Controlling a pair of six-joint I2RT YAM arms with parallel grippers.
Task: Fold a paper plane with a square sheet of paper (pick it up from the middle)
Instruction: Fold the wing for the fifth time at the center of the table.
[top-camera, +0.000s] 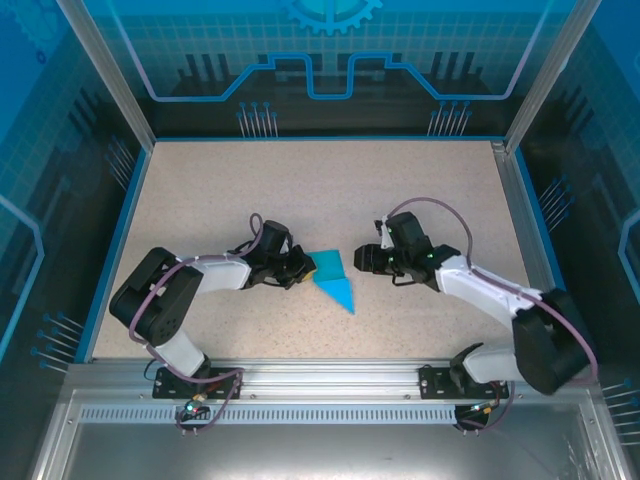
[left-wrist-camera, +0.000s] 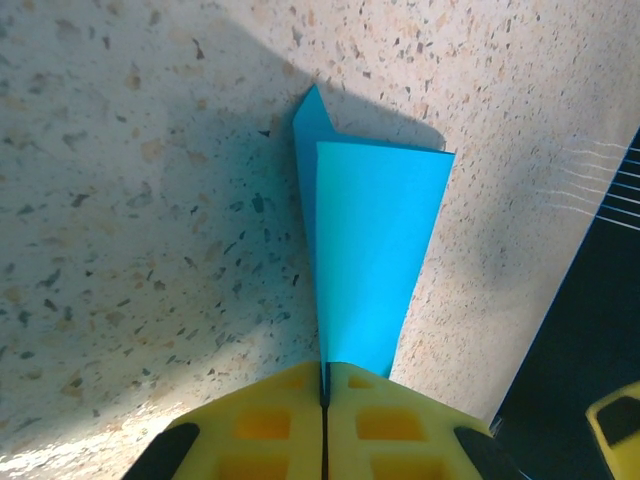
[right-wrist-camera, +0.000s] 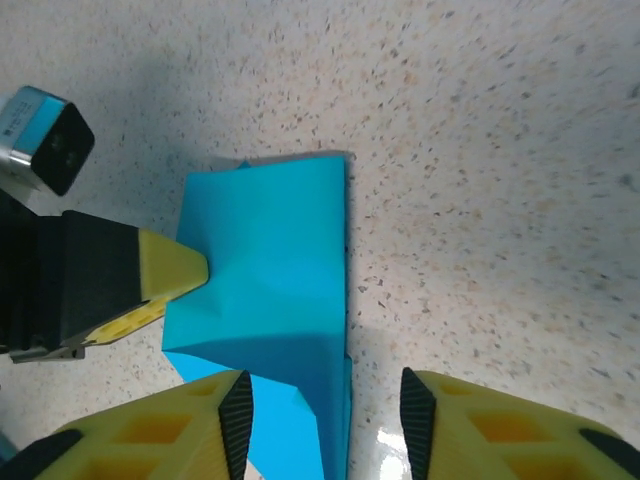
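Note:
The sheet of paper (top-camera: 333, 280) is teal-blue and folded into a long pointed shape like a paper plane, its tip toward the near edge of the table. My left gripper (top-camera: 303, 268) is shut on its left side. In the left wrist view the yellow fingers (left-wrist-camera: 270, 420) meet on the narrow end of the paper (left-wrist-camera: 370, 250). My right gripper (top-camera: 362, 260) stands just right of the paper. In the right wrist view it (right-wrist-camera: 320, 410) is open, its pads apart over the paper's (right-wrist-camera: 270, 260) right edge, and the left fingertip (right-wrist-camera: 175, 270) pinches the paper's left side.
The speckled beige table (top-camera: 330, 190) has a blue rim and dark blue patterned walls on three sides. A metal rail (top-camera: 330, 380) carrying both arm bases runs along the near edge.

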